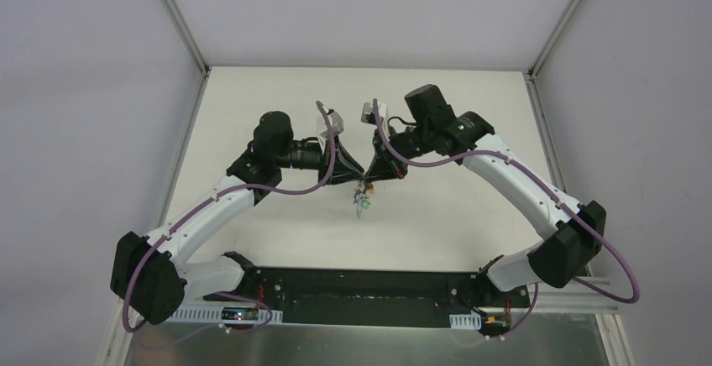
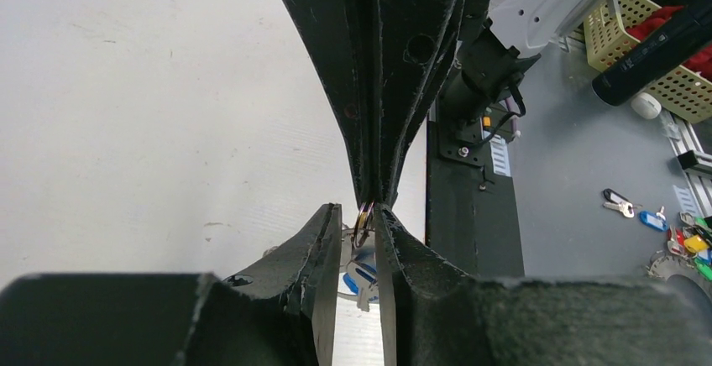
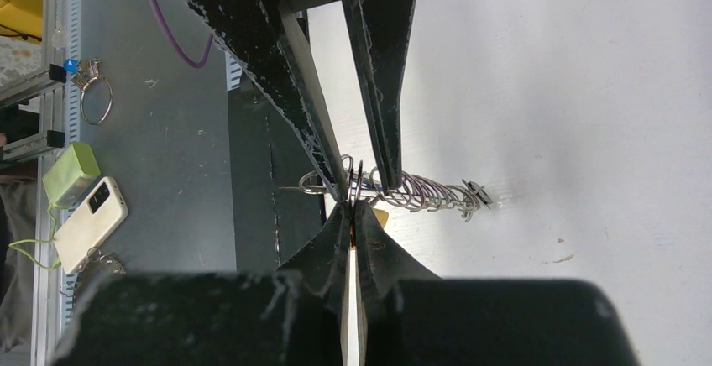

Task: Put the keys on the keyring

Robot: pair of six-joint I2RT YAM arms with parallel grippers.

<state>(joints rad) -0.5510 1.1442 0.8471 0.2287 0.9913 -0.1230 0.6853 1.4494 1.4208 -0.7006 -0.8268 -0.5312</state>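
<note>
The keyring (image 2: pixel 364 217) is clamped in the narrowly parted jaws of the left gripper (image 2: pixel 359 211) and held aloft, so the keys (image 1: pixel 363 204) dangle free. The right gripper (image 3: pixel 353 209) is brought tip to tip against it, jaws pressed shut; what is pinched cannot be told. Room is left all round, with the counter (image 1: pixel 453 223) edges well away.

The top camera looks steeply down on the keyring (image 1: pixel 363 197) from high above and behind, well away; there it is perhaps only a speck. The left wrist camera sits close, looking rightward past the keyring (image 2: pixel 363 219). The right wrist camera, equally near, looks leftward. All three views share it.
</note>
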